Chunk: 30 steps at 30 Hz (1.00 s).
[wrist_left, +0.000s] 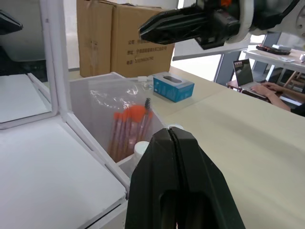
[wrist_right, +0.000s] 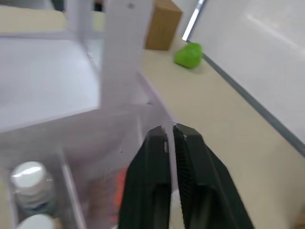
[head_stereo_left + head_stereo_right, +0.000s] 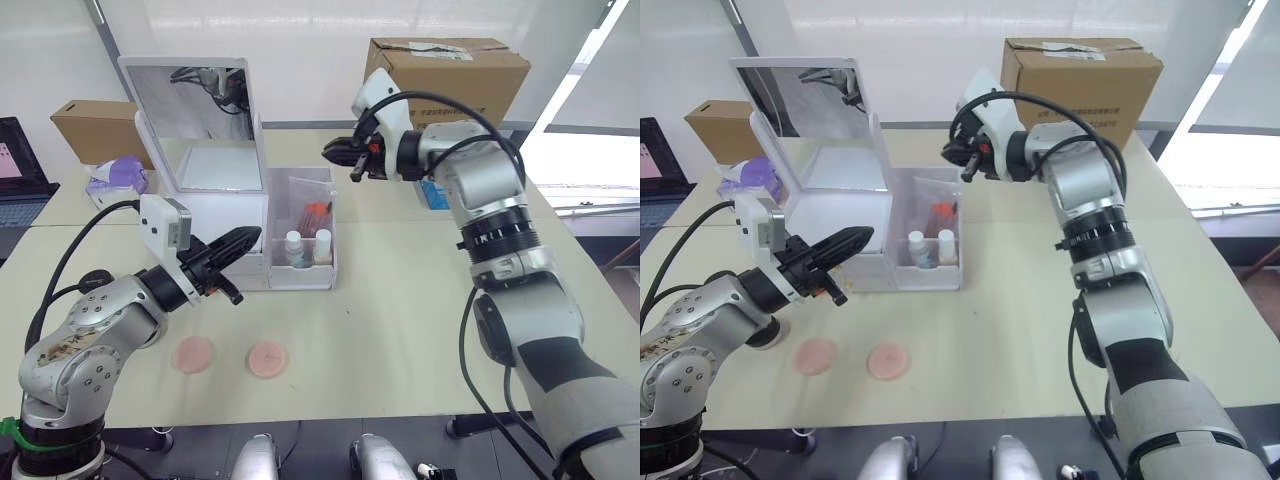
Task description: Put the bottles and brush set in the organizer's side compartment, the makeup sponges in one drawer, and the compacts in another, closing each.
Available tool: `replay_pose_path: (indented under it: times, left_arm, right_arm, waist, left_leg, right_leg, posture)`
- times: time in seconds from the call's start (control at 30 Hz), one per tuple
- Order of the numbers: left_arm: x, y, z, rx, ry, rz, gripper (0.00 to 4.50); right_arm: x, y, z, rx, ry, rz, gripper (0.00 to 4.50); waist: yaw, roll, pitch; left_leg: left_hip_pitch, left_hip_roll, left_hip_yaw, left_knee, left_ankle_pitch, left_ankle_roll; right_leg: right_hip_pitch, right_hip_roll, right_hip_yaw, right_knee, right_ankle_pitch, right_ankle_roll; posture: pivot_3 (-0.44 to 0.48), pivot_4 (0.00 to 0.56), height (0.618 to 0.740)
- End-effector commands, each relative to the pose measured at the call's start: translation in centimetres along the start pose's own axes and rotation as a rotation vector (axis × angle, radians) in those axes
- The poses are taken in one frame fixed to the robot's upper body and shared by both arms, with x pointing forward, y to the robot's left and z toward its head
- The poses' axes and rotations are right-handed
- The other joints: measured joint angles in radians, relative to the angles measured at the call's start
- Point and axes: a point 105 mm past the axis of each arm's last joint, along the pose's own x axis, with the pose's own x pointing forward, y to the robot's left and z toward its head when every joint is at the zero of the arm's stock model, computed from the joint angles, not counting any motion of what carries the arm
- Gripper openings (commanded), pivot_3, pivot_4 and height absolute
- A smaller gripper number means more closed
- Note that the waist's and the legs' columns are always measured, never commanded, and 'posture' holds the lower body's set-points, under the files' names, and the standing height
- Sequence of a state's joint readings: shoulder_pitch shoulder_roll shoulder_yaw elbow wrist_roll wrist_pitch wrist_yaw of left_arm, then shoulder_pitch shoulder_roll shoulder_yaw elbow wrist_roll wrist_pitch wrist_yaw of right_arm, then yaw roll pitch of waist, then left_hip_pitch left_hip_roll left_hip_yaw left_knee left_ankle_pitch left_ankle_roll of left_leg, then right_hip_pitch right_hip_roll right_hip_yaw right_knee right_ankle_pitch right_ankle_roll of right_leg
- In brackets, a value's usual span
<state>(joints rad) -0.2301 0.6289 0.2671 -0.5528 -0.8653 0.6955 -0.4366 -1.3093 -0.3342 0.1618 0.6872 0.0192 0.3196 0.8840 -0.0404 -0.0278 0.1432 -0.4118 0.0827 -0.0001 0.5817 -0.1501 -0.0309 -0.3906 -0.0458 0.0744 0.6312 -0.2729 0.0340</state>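
Note:
The white organizer (image 3: 205, 205) stands at the table's middle with its mirror lid up. Its translucent side compartment (image 3: 330, 262) holds the two bottles (image 3: 294, 247) and, behind them, the brush set (image 3: 312, 214) with coral heads. Two peach makeup sponges (image 3: 193, 354) (image 3: 267, 358) lie on the table in front of the organizer. The compacts are partly hidden by my left arm. My left gripper (image 3: 250, 237) is shut and empty, raised at the organizer's front. My right gripper (image 3: 330, 152) is nearly shut and empty, hovering above the side compartment's far edge. Its fingers (image 2: 170, 138) point almost level toward the organizer.
A big cardboard box (image 3: 450, 70) stands at the back right with a blue tissue box (image 3: 432, 192) before it. A smaller cardboard box (image 3: 95, 130) and a purple item (image 3: 118, 178) sit at the back left. A person's hand (image 1: 267, 88) rests by a laptop at another table.

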Motion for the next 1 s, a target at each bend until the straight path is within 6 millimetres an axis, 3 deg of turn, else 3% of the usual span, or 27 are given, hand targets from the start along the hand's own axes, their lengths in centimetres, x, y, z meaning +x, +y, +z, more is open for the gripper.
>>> replay_pose_path:
  times: [0.03,0.1,0.3,0.47,0.67,0.83,1.0]
  left_arm:
    - [0.1,-0.2,2.4,0.03,-0.106,0.018,0.0]
    - [0.2,-0.8,2.4,0.04,-0.102,0.004,0.0]
    - [0.0,-0.7,2.3,0.057,-0.089,0.026,0.0]
    - [0.0,-0.7,2.2,0.062,-0.083,0.027,0.0]
    - [0.4,-0.6,2.1,0.062,-0.082,0.021,0.0]
    - [0.8,-0.8,1.7,0.047,-0.079,0.005,0.0]
    - [0.7,-0.3,1.6,0.057,-0.072,0.007,0.0]
  right_arm:
    - [1.5,-0.1,1.9,-0.109,-0.039,-0.053,0.04]
    - [2.7,0.4,1.4,-0.114,-0.024,-0.057,0.04]
    - [5.5,3.0,-3.0,-0.151,0.1,-0.044,0.04]
    - [7.5,5.7,-4.0,-0.124,0.091,-0.006,0.04]
    - [7.6,4.7,-0.9,-0.205,-0.047,-0.091,0.04]
    - [5.9,1.8,2.7,-0.173,-0.163,-0.146,0.04]
    - [3.1,1.3,5.0,0.035,-0.241,0.112,0.04]
  waist:
    - [-0.002,0.0,0.0]
    - [-0.005,0.0,0.0]
    - [-0.005,0.0,0.0]
    - [-0.005,0.0,0.0]
    - [-0.003,0.0,0.0]
    - [-0.004,0.0,0.0]
    - [-0.003,0.0,0.0]
  left_leg:
    - [0.0,0.0,0.0,0.0,0.0,0.0]
    - [0.0,0.0,0.0,0.0,0.0,0.0]
    - [0.001,0.001,0.0,0.0,0.0,0.0]
    - [0.001,0.001,0.0,0.0,0.0,0.0]
    - [0.0,0.001,0.0,0.0,0.0,0.0]
    - [0.0,0.001,-0.001,-0.001,0.0,0.0]
    - [0.001,0.001,-0.001,0.0,0.0,0.0]
  right_leg:
    - [0.0,0.0,0.0,0.0,0.0,0.0]
    - [0.0,0.0,0.0,0.001,0.0,0.0]
    - [0.0,0.001,0.0,0.001,0.0,0.0]
    - [0.0,0.001,0.0,0.001,0.0,0.0]
    - [0.0,0.001,0.0,0.001,0.0,0.0]
    - [0.0,0.001,0.0,0.001,0.0,0.0]
    - [0.002,0.001,0.0,0.001,0.0,0.0]
  posture:
    - [0.0,0.15,0.738]
    - [0.0,0.15,0.738]
    - [0.0,0.15,0.738]
    - [0.0,0.15,0.738]
    - [0.0,0.15,0.738]
    - [0.0,0.15,0.738]
    - [0.0,0.15,0.738]
